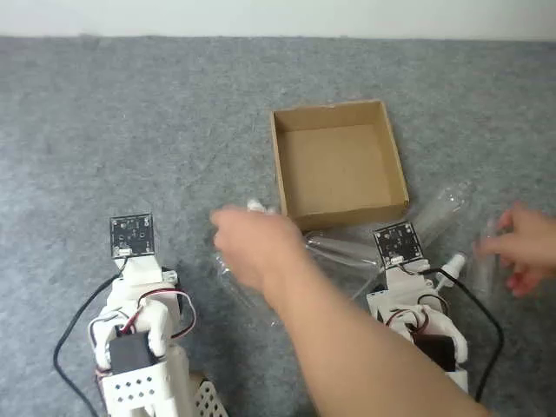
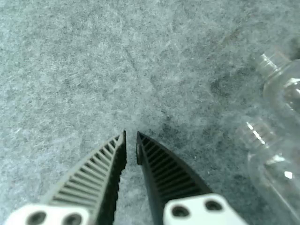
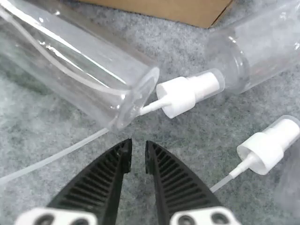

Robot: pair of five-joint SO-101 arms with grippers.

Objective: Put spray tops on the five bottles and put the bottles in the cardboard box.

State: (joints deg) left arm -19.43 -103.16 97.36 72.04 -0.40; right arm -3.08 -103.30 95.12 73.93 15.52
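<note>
Smooth, glossy clear plastic for every bottle, round-walled and see-through. In the right wrist view: a long bottle point(image 3: 79, 65) on its side, closed base turned toward a white spray top point(image 3: 187, 96) with a ribbed collar and a thin dip tube, the tube running past that base along the carpet. A second bottle point(image 3: 262, 51) lying just beside the top's head. A loose spray top point(image 3: 267, 147) on the carpet nearby, tube trailing.

Right gripper point(image 3: 138, 143) with black ribbed jaws drawn to a narrow slit, holding nothing, poised just short of the long bottle's base. Left gripper point(image 2: 131, 136) likewise narrowed to a slit and holding nothing, over bare carpet. Off to one side of it, two uncapped bottles side by side, threaded necks showing: far neck point(image 2: 281, 79), near neck point(image 2: 272, 164).

Cardboard box point(image 1: 278, 165), square, shallow, plain brown walls, with its bare floor showing and no bottle in it. Just in front of its near wall, between box and right arm, the scattered bottles. Over them a blurred hand point(image 1: 252, 243) near the box's corner; another hand point(image 1: 526, 248) by a bottle at the high view's right edge, with the grip not discernible.

Underneath everything, grey felt-like carpet point(image 1: 130, 130), fuzzy and mottled. Along the far edge, a pale wall strip point(image 1: 261, 17).
</note>
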